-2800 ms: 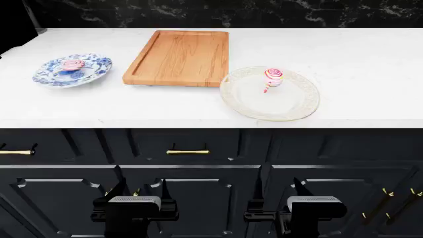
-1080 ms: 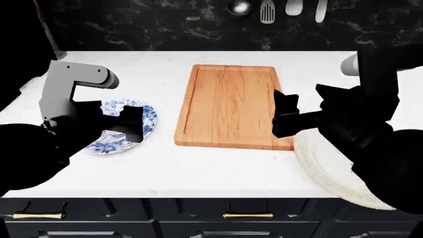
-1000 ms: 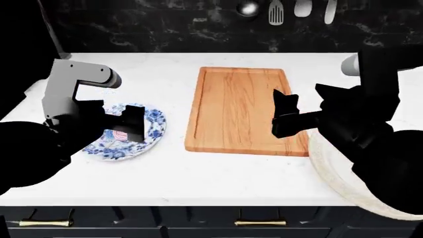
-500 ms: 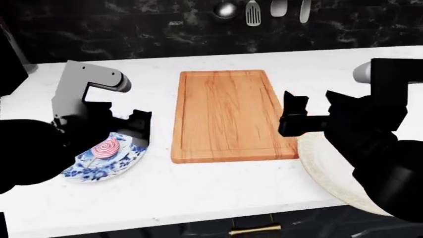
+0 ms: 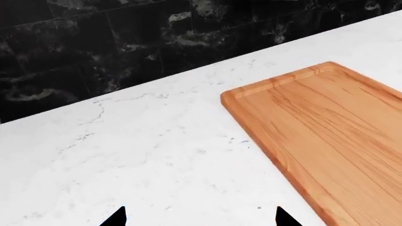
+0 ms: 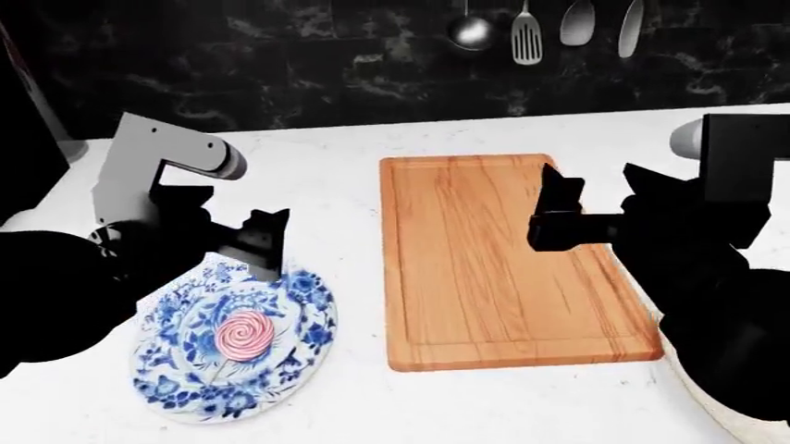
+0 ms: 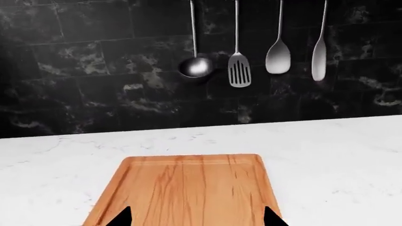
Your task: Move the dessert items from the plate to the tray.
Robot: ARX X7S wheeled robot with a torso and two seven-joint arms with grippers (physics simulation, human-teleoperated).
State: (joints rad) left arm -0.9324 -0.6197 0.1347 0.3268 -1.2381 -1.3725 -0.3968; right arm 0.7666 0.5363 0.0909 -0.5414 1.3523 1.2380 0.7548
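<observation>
A pink-and-white swirl lollipop (image 6: 247, 333) lies in the middle of a blue-patterned plate (image 6: 185, 370) at the near left of the white counter. The orange-brown wooden tray (image 6: 494, 268) lies lengthwise at centre, to the right of the plate. My left gripper (image 6: 263, 248) hovers at the plate's far edge, open and holding nothing. In the left wrist view its gripper (image 5: 199, 219) is over bare counter, with the tray (image 5: 326, 132) beside it. My right gripper (image 6: 558, 215) hangs open over the tray's right side. In the right wrist view that gripper (image 7: 196, 219) is above the tray (image 7: 188, 188).
A cream plate (image 6: 753, 427) shows only as a rim sliver at the near right, behind my right arm. A ladle (image 6: 471, 32), a slotted spatula (image 6: 527, 39) and spoons (image 7: 278, 56) hang on the black marble wall behind the counter.
The head view has shifted, so the blue plate now sits nearer and its lollipop is fully uncovered. Both arms have risen from below the counter to over it, grippers still open.
</observation>
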